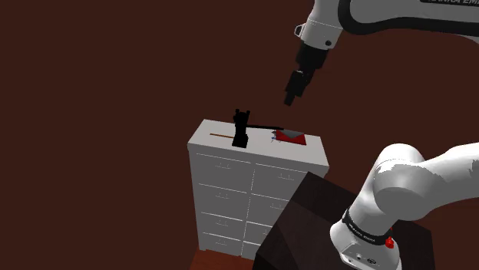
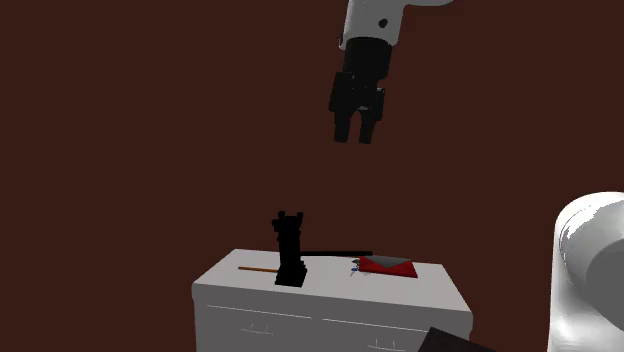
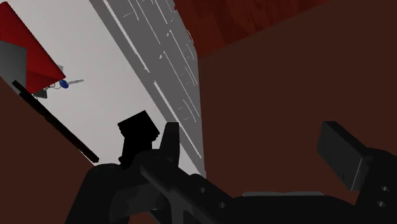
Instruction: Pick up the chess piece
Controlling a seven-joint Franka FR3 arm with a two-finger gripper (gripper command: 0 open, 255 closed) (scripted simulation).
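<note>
The chess piece (image 1: 241,129) is a black rook standing upright on the top of a white chest of drawers (image 1: 225,144). My gripper (image 1: 292,98) hangs well above the chest, over its end toward the shoulder view's right, apart from the rook. In the second exterior view the rook (image 2: 290,252) stands near the front of the top and the gripper (image 2: 354,135) is high above and to its right, open and holding nothing. In the wrist view the rook (image 3: 139,137) shows partly behind one finger (image 3: 170,143); the gripper (image 3: 254,153) is open.
A red flat object (image 1: 292,137) with a small blue-tagged key (image 3: 60,83) lies on the chest beneath the gripper. A long black rod (image 2: 335,254) and a thin brown stick (image 2: 258,269) lie beside the rook. The dark stand (image 1: 303,222) is near the chest.
</note>
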